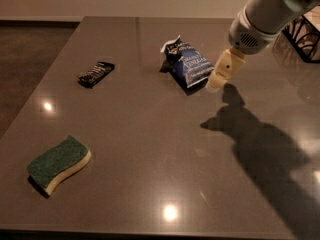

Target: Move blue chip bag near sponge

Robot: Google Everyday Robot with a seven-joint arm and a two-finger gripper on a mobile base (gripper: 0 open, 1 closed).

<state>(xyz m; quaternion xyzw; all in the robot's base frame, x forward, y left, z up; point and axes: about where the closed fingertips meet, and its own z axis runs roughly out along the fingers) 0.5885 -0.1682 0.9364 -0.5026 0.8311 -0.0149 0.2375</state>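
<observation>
the crumpled blue chip bag [189,63], white lettering, lies on the table [150,144]; the gripper [215,85] hangs just beside it, open and empty.

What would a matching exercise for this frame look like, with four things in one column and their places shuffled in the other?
Things:
1. blue chip bag
2. sponge
3. black bar
4. pincer

Places:
A. front left of the table
B. beside the bag's right edge
C. far middle
D. far left

Pairs: 1-C, 2-A, 3-D, 4-B.
</observation>
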